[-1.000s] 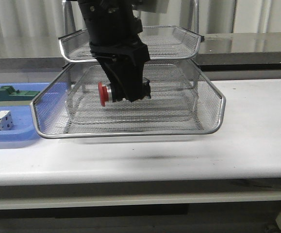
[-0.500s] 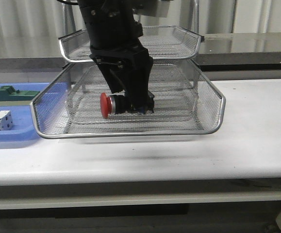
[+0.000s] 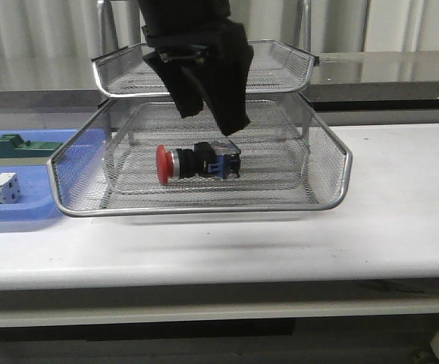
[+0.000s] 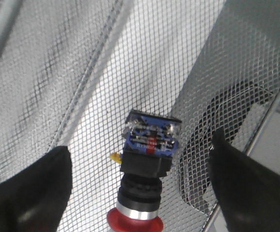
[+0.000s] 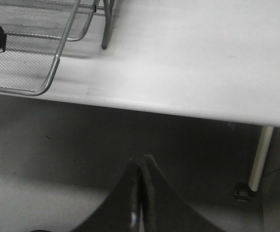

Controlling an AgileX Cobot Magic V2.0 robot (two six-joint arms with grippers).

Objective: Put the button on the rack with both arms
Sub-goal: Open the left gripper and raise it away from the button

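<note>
White bench [image 3: 401, 220] carries the rack [image 3: 333, 189]; the button [image 3: 196, 161] lies mid-tray under the spread, empty left gripper [image 3: 210, 121]. Right gripper [image 5: 140, 193] hangs closed, off the bench's edge.

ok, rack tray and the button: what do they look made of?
Rack: looks like metal, fine silver wire mesh with a shiny chrome-like rim that catches highlights. Button: glossy red head, probably plastic; a silvery, likely metal collar behind it; matte black body and blue rear block, which look like moulded plastic.
</note>
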